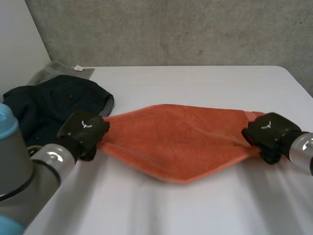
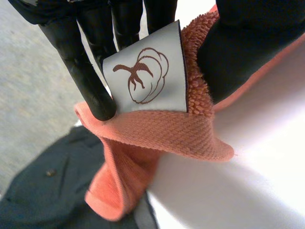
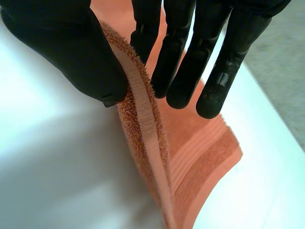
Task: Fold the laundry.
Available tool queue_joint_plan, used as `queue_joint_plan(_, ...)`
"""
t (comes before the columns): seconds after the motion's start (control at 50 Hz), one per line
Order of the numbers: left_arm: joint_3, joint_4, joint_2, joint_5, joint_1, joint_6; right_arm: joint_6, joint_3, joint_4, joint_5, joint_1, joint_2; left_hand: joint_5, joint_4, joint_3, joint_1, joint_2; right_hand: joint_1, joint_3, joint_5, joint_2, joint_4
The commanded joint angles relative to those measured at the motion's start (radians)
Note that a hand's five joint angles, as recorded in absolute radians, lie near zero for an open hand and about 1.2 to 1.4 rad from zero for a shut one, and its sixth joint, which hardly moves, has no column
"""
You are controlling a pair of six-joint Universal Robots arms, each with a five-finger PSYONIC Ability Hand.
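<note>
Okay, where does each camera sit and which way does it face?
Head view: behind and between the arms, looking down at the table; both arms show, left hand and right hand holding the ends of a towel.
Left wrist view: on that wrist, looking along the palm; fingers and thumb pinch the towel by its label.
Right wrist view: on that wrist, along the palm; fingers and thumb pinch the towel's edge.
Shared: head and left wrist views both show the dark clothes.

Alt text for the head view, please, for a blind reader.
An orange towel is held stretched between two black hands, the left hand at one end, the right hand at the other, over a white table. Beside the left hand lie dark clothes.
</note>
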Motion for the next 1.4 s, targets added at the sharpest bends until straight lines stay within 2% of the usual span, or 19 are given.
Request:
queue_joint_plan(0.02, 0.022, -0.161, -0.036, 0.000, 0.009, -0.007, -0.082, 0.004, 0.061, -0.004, -0.010, 0.055, 0.242, 0.194, 0.217, 0.270, 0.201, 0.403, 0.217, 0.228, 0.221, 0.206)
queue_joint_plan(0.12, 0.117, -0.097, -0.212, -0.012, 0.032, -0.003, -0.065, -0.053, -0.009, 0.028, -0.005, 0.221, 0.242, 0.194, 0.217, 0.270, 0.201, 0.403, 0.217, 0.228, 0.221, 0.206)
queue_joint_plan(0.24, 0.401, -0.049, -0.349, -0.029, 0.033, -0.010, -0.025, -0.245, -0.132, 0.154, 0.026, 0.291, 0.242, 0.194, 0.217, 0.270, 0.201, 0.403, 0.217, 0.228, 0.221, 0.206)
queue_joint_plan(0.34, 0.672, 0.052, -0.397, -0.067, 0.025, -0.016, 0.059, -0.434, -0.285, 0.198, 0.072, 0.295, 0.242, 0.194, 0.217, 0.270, 0.201, 0.403, 0.217, 0.228, 0.221, 0.206)
queue_joint_plan(0.38, 0.789, 0.154, -0.400, -0.073, 0.022, -0.017, 0.085, -0.487, -0.345, 0.200, 0.076, 0.290, 0.242, 0.194, 0.217, 0.270, 0.201, 0.403, 0.217, 0.228, 0.221, 0.206)
queue_joint_plan(0.46, 0.919, 0.322, -0.395, -0.090, 0.008, -0.034, 0.142, -0.562, -0.530, 0.203, 0.081, 0.253, 0.242, 0.194, 0.217, 0.270, 0.201, 0.403, 0.217, 0.228, 0.221, 0.206)
queue_joint_plan(0.52, 0.944, 0.379, -0.392, -0.111, -0.003, -0.046, 0.153, -0.562, -0.669, 0.208, 0.086, 0.203, 0.242, 0.194, 0.217, 0.270, 0.201, 0.403, 0.217, 0.228, 0.221, 0.206)
queue_joint_plan(0.58, 0.924, 0.388, -0.383, -0.130, -0.027, -0.065, 0.156, -0.539, -0.701, 0.199, 0.087, 0.173, 0.242, 0.194, 0.217, 0.270, 0.201, 0.403, 0.217, 0.228, 0.221, 0.206)
queue_joint_plan(0.68, 0.693, 0.371, -0.293, -0.132, -0.026, -0.115, 0.153, -0.459, -0.651, 0.182, 0.084, 0.164, 0.242, 0.194, 0.217, 0.270, 0.201, 0.403, 0.217, 0.228, 0.221, 0.206)
queue_joint_plan(0.84, 0.267, 0.370, -0.222, -0.118, -0.010, -0.154, 0.127, -0.240, -0.367, 0.128, 0.075, 0.146, 0.242, 0.194, 0.217, 0.270, 0.201, 0.403, 0.217, 0.228, 0.221, 0.206)
queue_joint_plan(0.9, 0.184, 0.373, -0.223, -0.116, -0.009, -0.155, 0.115, -0.137, -0.290, 0.081, 0.076, 0.149, 0.242, 0.194, 0.217, 0.270, 0.201, 0.403, 0.217, 0.228, 0.221, 0.206)
queue_joint_plan(1.0, 0.105, 0.379, -0.242, -0.107, -0.007, -0.160, 0.127, -0.037, -0.298, 0.007, 0.075, 0.172, 0.242, 0.194, 0.217, 0.270, 0.201, 0.403, 0.217, 0.228, 0.221, 0.206)
queue_joint_plan(1.1, 0.111, 0.379, -0.283, -0.102, -0.007, -0.163, 0.194, -0.016, -0.396, 0.004, 0.073, 0.235, 0.242, 0.194, 0.217, 0.270, 0.201, 0.403, 0.217, 0.228, 0.221, 0.206)
queue_joint_plan(1.16, 0.113, 0.379, -0.280, -0.102, -0.009, -0.163, 0.251, -0.013, -0.410, 0.001, 0.060, 0.242, 0.242, 0.194, 0.217, 0.270, 0.201, 0.024, -0.162, -0.151, -0.159, -0.173)
queue_joint_plan(1.18, 0.113, 0.379, -0.279, -0.104, -0.007, -0.163, 0.294, -0.010, -0.410, -0.005, 0.032, 0.241, 0.242, 0.194, 0.217, 0.270, 0.201, -0.239, -0.425, -0.414, -0.422, -0.436)
queue_joint_plan(1.24, 0.111, 0.373, -0.262, -0.105, -0.006, -0.166, 0.381, 0.010, -0.411, -0.013, -0.029, 0.233, 0.242, 0.194, 0.217, 0.270, 0.201, -0.496, -0.682, -0.671, -0.679, -0.693)
queue_joint_plan(1.4, 0.096, 0.370, -0.226, -0.104, -0.004, -0.198, 0.554, 0.073, -0.394, -0.009, -0.155, 0.157, 0.242, 0.194, 0.217, 0.270, 0.201, -0.734, -0.921, -0.909, -0.917, -0.932)
